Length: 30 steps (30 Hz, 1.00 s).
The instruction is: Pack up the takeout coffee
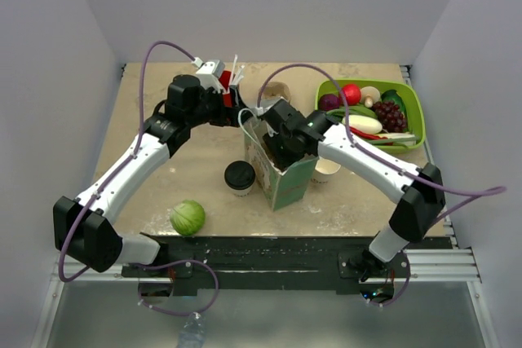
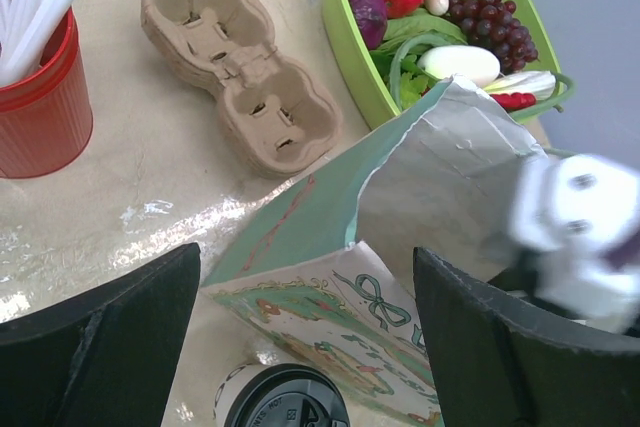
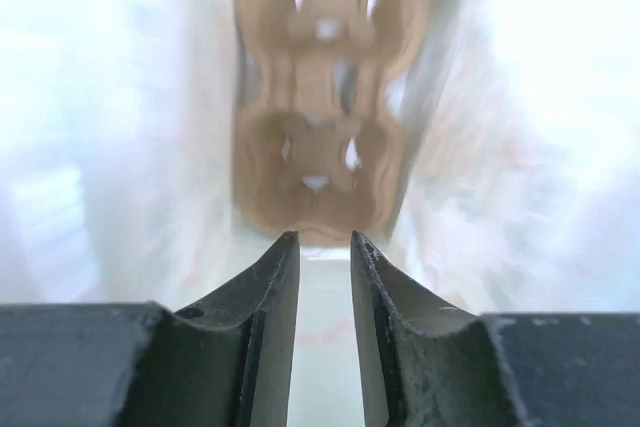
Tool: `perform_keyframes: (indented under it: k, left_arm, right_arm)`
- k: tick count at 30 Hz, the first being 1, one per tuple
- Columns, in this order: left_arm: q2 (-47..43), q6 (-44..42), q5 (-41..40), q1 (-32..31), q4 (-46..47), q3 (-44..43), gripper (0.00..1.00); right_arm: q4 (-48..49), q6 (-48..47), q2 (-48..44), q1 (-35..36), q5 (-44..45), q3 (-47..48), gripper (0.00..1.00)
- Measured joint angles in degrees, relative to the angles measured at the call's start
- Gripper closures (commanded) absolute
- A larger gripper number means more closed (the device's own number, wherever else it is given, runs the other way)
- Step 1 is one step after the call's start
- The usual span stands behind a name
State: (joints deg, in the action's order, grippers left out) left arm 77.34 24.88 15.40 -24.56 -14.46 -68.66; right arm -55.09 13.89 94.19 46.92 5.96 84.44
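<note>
The takeout coffee point(image 1: 240, 177), a white paper cup with a black lid, stands on the table just left of the green paper bag point(image 1: 285, 178). In the left wrist view its lid point(image 2: 285, 405) shows at the bottom edge, beside the bag point(image 2: 440, 177). My left gripper point(image 1: 236, 112) point(image 2: 306, 267) is wide open and empty, above the bag's left rim and the cup. My right gripper point(image 1: 275, 146) point(image 3: 324, 239) reaches down into the bag, jaws a narrow gap apart with nothing between them. A brown cardboard cup carrier point(image 3: 315, 97) lies at the bag's bottom.
A red cup with white straws point(image 1: 227, 79) point(image 2: 35, 97) and another cardboard carrier point(image 1: 276, 91) point(image 2: 235, 62) sit at the back. A green basket point(image 1: 416, 103) point(image 2: 350, 37) of vegetables is back right. A lidless white cup point(image 1: 326, 170) stands right of the bag, a cabbage point(image 1: 188, 218) front left.
</note>
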Motion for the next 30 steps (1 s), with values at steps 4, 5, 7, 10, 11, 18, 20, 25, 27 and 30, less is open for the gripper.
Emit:
perform_keyframes:
  k: [4, 5, 7, 10, 11, 18, 20, 25, 27, 30]
  left_arm:
    - [0.0, 0.0, -0.2, 0.0, -0.2, 0.0, 0.08]
    - [0.0, 0.0, -0.2, -0.1, -0.2, 0.0, 0.08]
    - [0.0, 0.0, -0.4, -0.2, -0.2, 0.0, 0.05]
    - [0.0, 0.1, -0.9, -0.2, -0.4, -0.4, 0.00]
    - [0.0, 0.2, -1.0, -0.2, -0.4, -0.6, 0.00]
    - [-2.4, 1.6, -4.7, -0.2, -2.1, -2.3, 0.00]
    - [-4.0, 2.4, -6.9, -0.2, -3.5, -3.2, 0.00]
    - [-11.6, 7.0, -13.7, -0.2, -8.5, -2.9, 0.00]
    - [-15.0, 9.7, -16.0, -0.2, -11.1, -2.0, 0.00]
    - [-19.7, 15.4, -17.4, -0.2, -16.2, 1.2, 0.03]
  right_arm:
    - [0.1, -0.1, -3.5, 0.0, 2.6, 5.4, 0.62]
    - [0.0, -0.1, -4.0, 0.0, 3.4, 6.3, 0.57]
    - [0.5, -0.3, -4.9, 0.0, 4.2, 7.4, 0.47]
    - [2.1, -1.5, -7.7, 0.0, 5.3, 7.6, 0.13]
    - [3.1, -2.5, -9.0, 0.0, 5.1, 7.4, 0.02]
    - [22.8, -8.5, -30.9, 0.0, 3.7, -5.5, 0.02]
    - [27.8, -9.7, -36.5, -0.1, 1.4, -7.3, 0.02]
    - [34.4, -9.7, -41.5, 0.1, 2.2, -7.3, 0.02]
    - [34.0, -8.8, -40.9, 0.0, 5.7, -7.1, 0.02]
    - [31.1, -6.7, -38.0, 0.0, 14.7, -7.2, 0.02]
